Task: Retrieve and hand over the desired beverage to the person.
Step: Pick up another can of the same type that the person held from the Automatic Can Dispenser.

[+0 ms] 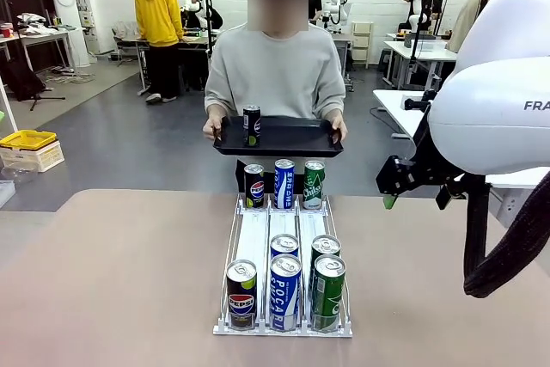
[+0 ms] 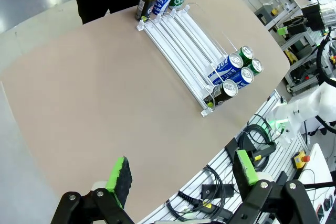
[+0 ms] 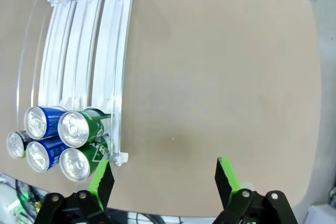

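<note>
The person [image 1: 275, 70] in a grey sweatshirt stands at the far side, holding a black tray [image 1: 296, 139] with a black cola can [image 1: 251, 124] upright on it. A white three-lane can rack [image 1: 284, 238] lies on the table. At its far end stand a black cola can [image 1: 253, 185], a blue can [image 1: 284, 182] and a green can [image 1: 314, 183]. Several cans [image 1: 284, 290] crowd its near end. My right gripper [image 1: 397, 186] hangs open above the table's right side, apart from the rack. In the wrist views my left gripper [image 2: 181, 170] and right gripper [image 3: 164, 177] stand open and empty.
The rack [image 3: 79, 51] lies left of my right gripper, with its near cans [image 3: 73, 129] close to the left finger. Bare tan tabletop [image 1: 112, 281] spreads on both sides of the rack. Cables and equipment [image 2: 262, 145] lie beyond the table edge. Other people work far behind.
</note>
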Tool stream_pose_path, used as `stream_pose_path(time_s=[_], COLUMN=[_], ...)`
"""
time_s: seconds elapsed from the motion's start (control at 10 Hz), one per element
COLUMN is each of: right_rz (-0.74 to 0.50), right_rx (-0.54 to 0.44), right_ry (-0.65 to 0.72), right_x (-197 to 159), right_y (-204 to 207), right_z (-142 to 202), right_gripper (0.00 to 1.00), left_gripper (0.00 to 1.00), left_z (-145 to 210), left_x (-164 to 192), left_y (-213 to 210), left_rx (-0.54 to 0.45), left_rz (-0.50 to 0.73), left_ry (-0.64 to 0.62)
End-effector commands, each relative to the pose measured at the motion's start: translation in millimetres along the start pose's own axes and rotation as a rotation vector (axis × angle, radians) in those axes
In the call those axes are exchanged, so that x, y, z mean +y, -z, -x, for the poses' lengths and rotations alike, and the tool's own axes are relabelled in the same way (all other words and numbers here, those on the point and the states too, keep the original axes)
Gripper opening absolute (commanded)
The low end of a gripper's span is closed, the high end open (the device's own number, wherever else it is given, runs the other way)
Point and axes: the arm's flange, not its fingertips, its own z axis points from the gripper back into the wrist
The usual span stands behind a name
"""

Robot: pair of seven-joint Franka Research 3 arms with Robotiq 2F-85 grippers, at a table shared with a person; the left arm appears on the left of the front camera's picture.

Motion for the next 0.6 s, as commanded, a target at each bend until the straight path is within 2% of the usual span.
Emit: stream_pose_path(time_s=[0.0, 0.3, 0.5], right_rz=[-0.021, 0.028, 0.082], right_rx=[0.040, 0.102, 0.132], right_ry=[0.096, 0.107, 0.093], right_x=[35.9, 96.0, 122.3], right_y=[4.1, 14.9, 34.4], right_z=[1.9, 21.2, 27.0], right_gripper=[1.00, 1.00, 1.00], left_gripper=[1.00, 1.00, 1.00], left_z=[2.0, 2.0, 2.0], left_x=[1.2, 1.2, 1.2], left_y=[-0.9, -0.9, -0.9], left_rx=[0.005, 0.005, 0.005], left_rz=[-0.002, -0.002, -0.002], left_ry=[0.003, 0.003, 0.003])
